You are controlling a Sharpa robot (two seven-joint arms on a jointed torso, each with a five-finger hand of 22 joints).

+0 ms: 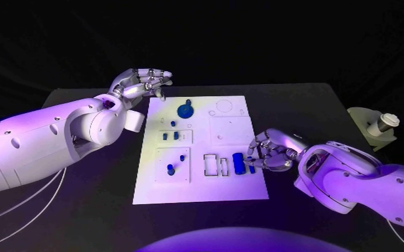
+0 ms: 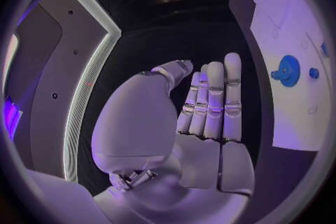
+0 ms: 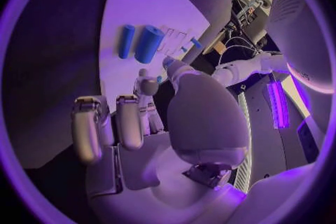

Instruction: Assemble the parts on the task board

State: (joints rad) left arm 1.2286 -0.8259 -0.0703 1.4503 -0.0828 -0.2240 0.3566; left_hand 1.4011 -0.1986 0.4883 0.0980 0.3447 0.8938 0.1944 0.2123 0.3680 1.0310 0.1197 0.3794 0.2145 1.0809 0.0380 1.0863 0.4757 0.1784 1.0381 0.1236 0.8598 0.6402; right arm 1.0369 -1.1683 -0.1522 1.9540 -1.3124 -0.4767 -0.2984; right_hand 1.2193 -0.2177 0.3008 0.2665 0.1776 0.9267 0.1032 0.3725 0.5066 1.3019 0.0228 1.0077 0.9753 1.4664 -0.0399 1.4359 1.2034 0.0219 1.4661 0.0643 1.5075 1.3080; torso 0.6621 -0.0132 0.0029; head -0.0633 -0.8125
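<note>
Parts (image 1: 238, 163) are seen lying on the white task board (image 1: 236, 191), which rests flat in the middle of the black tabletop (image 1: 295, 97). Two blue pieces lie side by side near the board's right edge: a thick round one (image 3: 148, 43) and a thinner stick (image 3: 126, 41). A round blue disc (image 1: 186, 110) with a knob is seen at the far end of the board, and some small blue pieces (image 1: 171, 136) are set in the cut-out spots on the left side. All of them look small, hard and smooth, so they are judged to be light, stiff and a bit slippery. The thick round piece could roll away if it is bumped, so it is best taken by its two long sides, near the middle. The right hand (image 1: 271, 152) is held just beside these pieces with its fingers curled, but nothing is seen inside it. The left hand (image 1: 141, 83) is lifted by the far left corner of the board, with fingers straight and close together, and nothing is held.
</note>
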